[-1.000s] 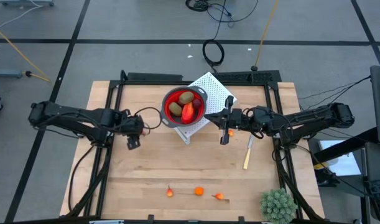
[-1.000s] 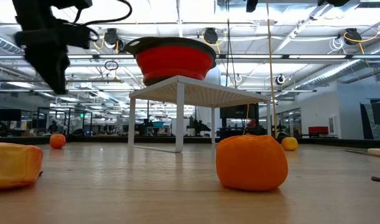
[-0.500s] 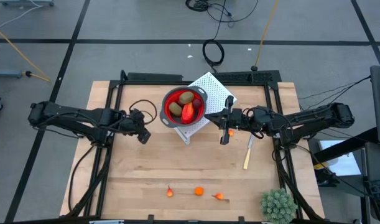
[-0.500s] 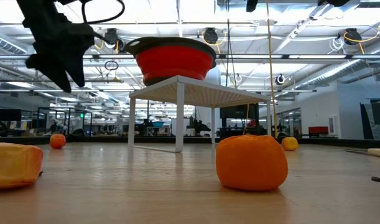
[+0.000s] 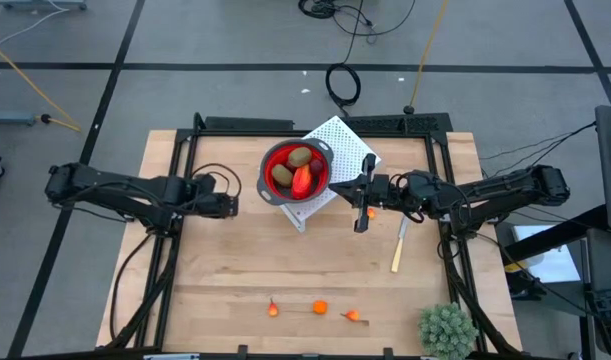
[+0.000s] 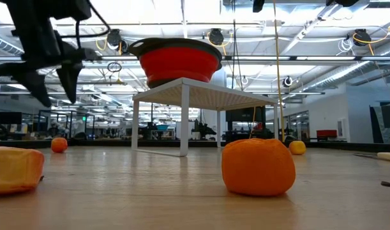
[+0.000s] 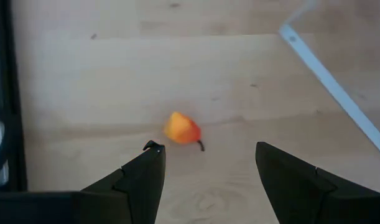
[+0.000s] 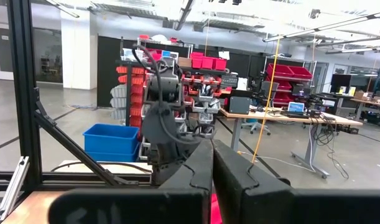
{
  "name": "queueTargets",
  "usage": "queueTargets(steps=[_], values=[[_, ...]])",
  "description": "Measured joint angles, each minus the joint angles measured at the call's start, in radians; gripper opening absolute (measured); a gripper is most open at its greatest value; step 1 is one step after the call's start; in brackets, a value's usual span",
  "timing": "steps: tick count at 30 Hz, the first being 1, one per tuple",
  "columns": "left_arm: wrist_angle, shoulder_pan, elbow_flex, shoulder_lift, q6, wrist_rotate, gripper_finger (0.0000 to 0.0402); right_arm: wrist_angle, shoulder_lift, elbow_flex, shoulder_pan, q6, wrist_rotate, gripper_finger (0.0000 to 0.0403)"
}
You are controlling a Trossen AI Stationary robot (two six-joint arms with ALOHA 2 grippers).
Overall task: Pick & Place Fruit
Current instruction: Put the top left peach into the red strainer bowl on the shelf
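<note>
Several fruits sit in the red bowl [image 5: 296,170]; five orange pieces [image 5: 319,307] remain; left gripper [image 7: 208,168] wide, empty; right gripper [image 8: 213,163] closed, empty.

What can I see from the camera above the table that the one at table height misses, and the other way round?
Only the high view shows the fruit inside the red bowl, the spiky green plant ball, the pale yellow stick and the right gripper, shut, beside the white perforated stand. Only the low view shows the big room behind the table, with ceiling lights and desks. Both show the bowl on the stand, the small orange fruit pieces on the wooden table, and the open left gripper above it.
</note>
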Motion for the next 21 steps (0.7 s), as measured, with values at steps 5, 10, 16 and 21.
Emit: queueTargets(steps=[5, 10, 16, 21], values=[[0.000, 0.000, -0.047, 0.000, -0.147, -0.013, 0.0246, 0.000, 0.000, 0.000, 0.000, 0.000, 0.000, 0.0000], [0.070, 0.000, -0.095, 0.000, -0.237, -0.040, 0.0246, 0.000, 0.000, 0.000, 0.000, 0.000, 0.000, 0.0000], [0.173, 0.000, -0.157, 0.000, -0.348, -0.053, 0.0246, 0.000, 0.000, 0.000, 0.000, 0.000, 0.000, 0.0000], [0.181, 0.000, -0.190, 0.000, -0.445, -0.043, 0.0246, 0.000, 0.000, 0.000, 0.000, 0.000, 0.000, 0.0000]])
